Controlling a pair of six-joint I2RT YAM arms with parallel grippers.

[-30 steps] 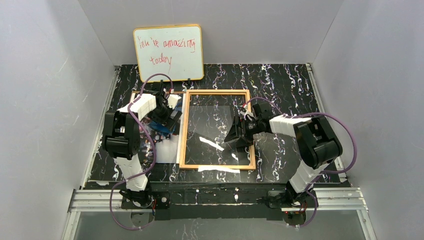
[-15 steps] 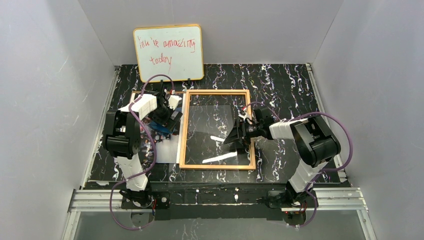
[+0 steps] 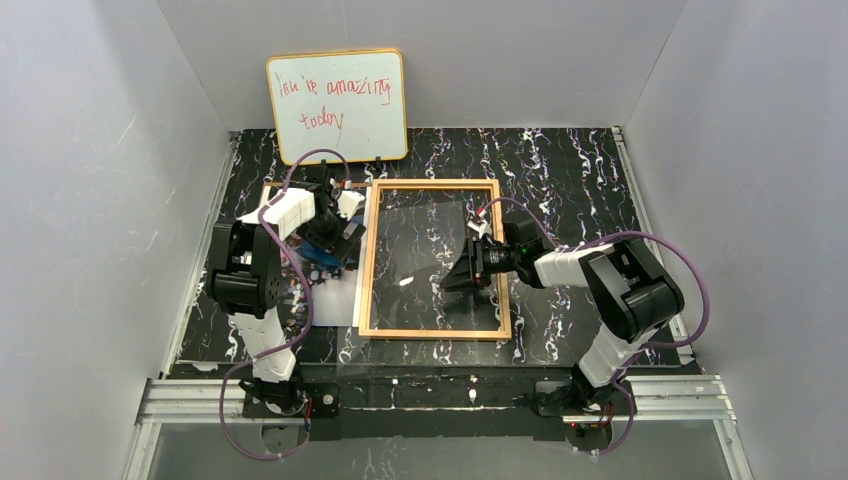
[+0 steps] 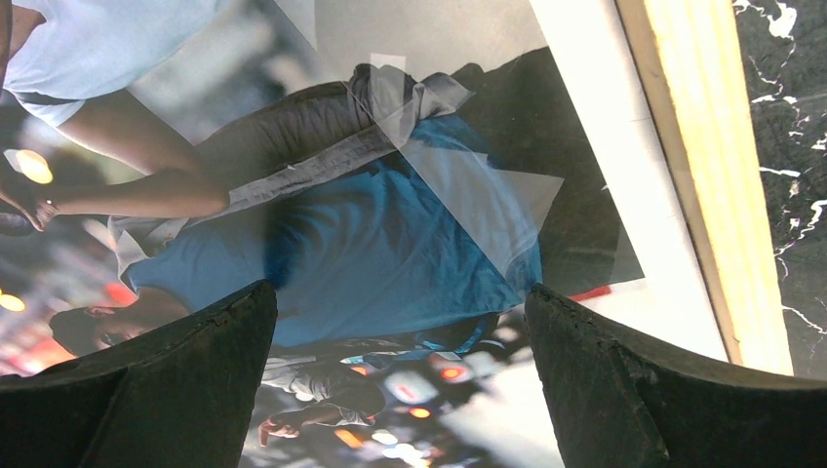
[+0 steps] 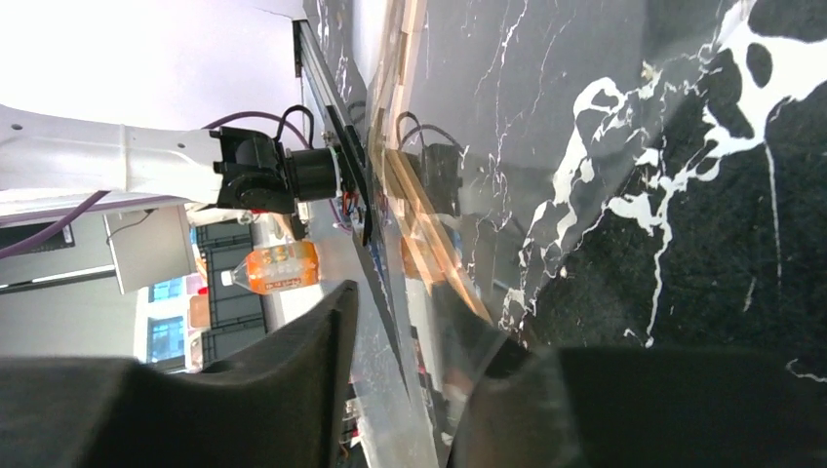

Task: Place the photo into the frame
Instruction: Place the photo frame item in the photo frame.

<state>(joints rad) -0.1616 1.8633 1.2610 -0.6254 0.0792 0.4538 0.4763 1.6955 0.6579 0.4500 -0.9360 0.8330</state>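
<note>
The golden-wood frame [image 3: 435, 258] lies flat mid-table with its clear pane. The photo [image 4: 390, 234], a print of people in blue and white, lies left of it; its white edge [image 3: 342, 300] touches the frame's left rail [image 4: 702, 175]. My left gripper [image 4: 400, 322] hovers open close above the photo, holding nothing. My right gripper [image 3: 457, 277] is low over the pane near the right rail. In the right wrist view its fingers [image 5: 293, 380] stand partly closed with a gap, and the tilted edge of the clear pane [image 5: 395, 336] runs between them.
A yellow-rimmed whiteboard [image 3: 337, 105] with red handwriting leans on the back wall. Grey walls close in the black marbled table [image 3: 570, 180] on three sides. A metal rail [image 3: 430, 395] with the arm bases runs along the near edge.
My right gripper has shifted left over the pane and its jaws have narrowed from wide open. The bright reflections on the pane have shrunk. The left arm has not moved.
</note>
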